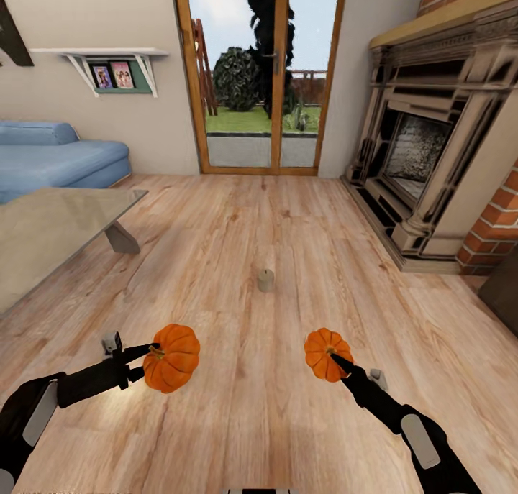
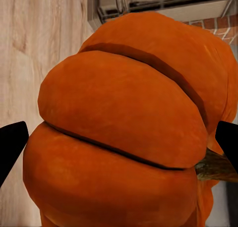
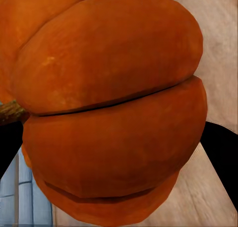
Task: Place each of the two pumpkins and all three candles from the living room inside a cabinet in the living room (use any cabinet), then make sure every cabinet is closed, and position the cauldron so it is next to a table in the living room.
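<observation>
floor open ahead | obstacle: 1 candle | glass table left

Larger pumpkin clamped between left tool fingers.

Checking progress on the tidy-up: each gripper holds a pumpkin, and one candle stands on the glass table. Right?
Not quite. Each gripper, left and right, does hold a pumpkin, but the candle stands on the wooden floor, beside the glass table, not on it. The head view shows this.

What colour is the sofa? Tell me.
Light blue. The sofa shows best in the head view, against the wall beyond the table.
</observation>
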`<state>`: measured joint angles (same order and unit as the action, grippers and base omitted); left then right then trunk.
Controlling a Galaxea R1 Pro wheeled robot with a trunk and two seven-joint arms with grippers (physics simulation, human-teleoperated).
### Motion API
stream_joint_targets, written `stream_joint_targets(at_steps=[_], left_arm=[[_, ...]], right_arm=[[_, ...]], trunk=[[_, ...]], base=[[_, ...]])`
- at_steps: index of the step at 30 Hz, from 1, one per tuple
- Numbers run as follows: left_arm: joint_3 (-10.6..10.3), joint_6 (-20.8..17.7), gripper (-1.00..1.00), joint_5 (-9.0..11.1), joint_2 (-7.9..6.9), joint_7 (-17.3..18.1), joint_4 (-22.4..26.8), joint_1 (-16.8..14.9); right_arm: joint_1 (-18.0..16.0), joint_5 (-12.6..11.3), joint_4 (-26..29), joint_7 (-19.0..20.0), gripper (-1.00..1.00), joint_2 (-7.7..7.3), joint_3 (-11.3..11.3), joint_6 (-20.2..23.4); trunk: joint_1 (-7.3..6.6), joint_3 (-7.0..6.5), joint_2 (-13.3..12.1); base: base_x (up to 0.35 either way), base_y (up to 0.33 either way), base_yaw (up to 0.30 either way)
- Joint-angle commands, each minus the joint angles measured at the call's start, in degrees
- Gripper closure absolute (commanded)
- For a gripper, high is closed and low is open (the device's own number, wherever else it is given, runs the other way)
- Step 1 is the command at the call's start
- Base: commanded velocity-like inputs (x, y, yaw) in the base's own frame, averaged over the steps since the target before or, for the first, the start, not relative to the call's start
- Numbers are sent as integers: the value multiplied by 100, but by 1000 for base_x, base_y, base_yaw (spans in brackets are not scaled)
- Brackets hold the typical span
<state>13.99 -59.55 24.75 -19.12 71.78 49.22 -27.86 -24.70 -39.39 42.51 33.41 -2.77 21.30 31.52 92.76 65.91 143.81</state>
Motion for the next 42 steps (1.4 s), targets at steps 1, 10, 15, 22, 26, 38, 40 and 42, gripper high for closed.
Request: stream_joint_targets(at_steps=[1, 10, 15, 22, 26, 38, 40, 42], left_arm=[[-2, 3, 100, -6, 1, -5, 0, 0], [-3, 13, 100, -6, -3, -14, 0, 0], [-7, 13, 100, -7, -7, -15, 0, 0], [-7, 13, 100, -13, -12, -15, 0, 0], [-5, 13, 100, -13, -13, -15, 0, 0], [-6, 26, 100, -11, -2, -14, 0, 0], [-8, 29, 100, -13, -3, -15, 0, 0], [-10, 30, 100, -14, -4, -10, 0, 0]], right_arm=[[0, 1, 0, -9, 100, 1, 1, -1], [1, 6, 3, -18, 100, 13, -3, -183], [-1, -4, 3, -15, 100, 11, -4, -222], [1, -7, 3, -16, 100, 13, -3, -230], [1, -7, 3, -16, 100, 14, -3, -233], [1, -16, -5, -15, 100, 14, -3, -234], [1, -11, -5, -12, 100, 14, -3, -239], [-1, -9, -6, -11, 100, 14, -3, -241]], trunk=[[-2, -15, -2], [-26, -143, -14], [-39, -215, -20], [-57, -315, -30], [-67, -372, -35], [-77, -366, -40], [-77, -350, -40], [-77, -335, -40]], base=[[0, 0, 190], [0, 0, 190], [0, 0, 190], [0, 0, 190], [0, 0, 190], [-5, -4, 190], [-78, -131, 190], [-110, -211, 190]])
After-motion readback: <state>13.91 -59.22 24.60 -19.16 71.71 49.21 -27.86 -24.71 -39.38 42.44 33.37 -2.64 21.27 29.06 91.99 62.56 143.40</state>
